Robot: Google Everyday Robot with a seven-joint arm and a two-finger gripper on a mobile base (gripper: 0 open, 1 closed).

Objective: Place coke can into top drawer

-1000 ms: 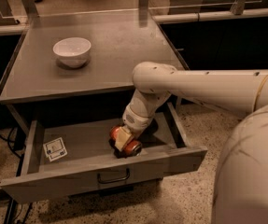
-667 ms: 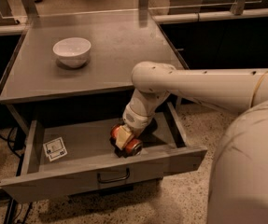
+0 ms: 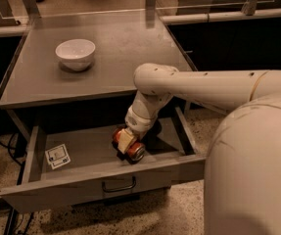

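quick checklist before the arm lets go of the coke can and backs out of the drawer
1. top drawer pulled out enough: ok, its floor is open to view.
2. coke can inside the drawer: ok, it lies on its side, right of the middle.
3. Can resting on the drawer floor: cannot tell, contact underneath is hidden.
4. gripper released: not ok, it is down in the drawer and shut on the can.
5. white sticker apart from the can: ok, it lies at the drawer's left end.
6. white bowl out of the arm's way: ok, it sits left of the middle on the tabletop.
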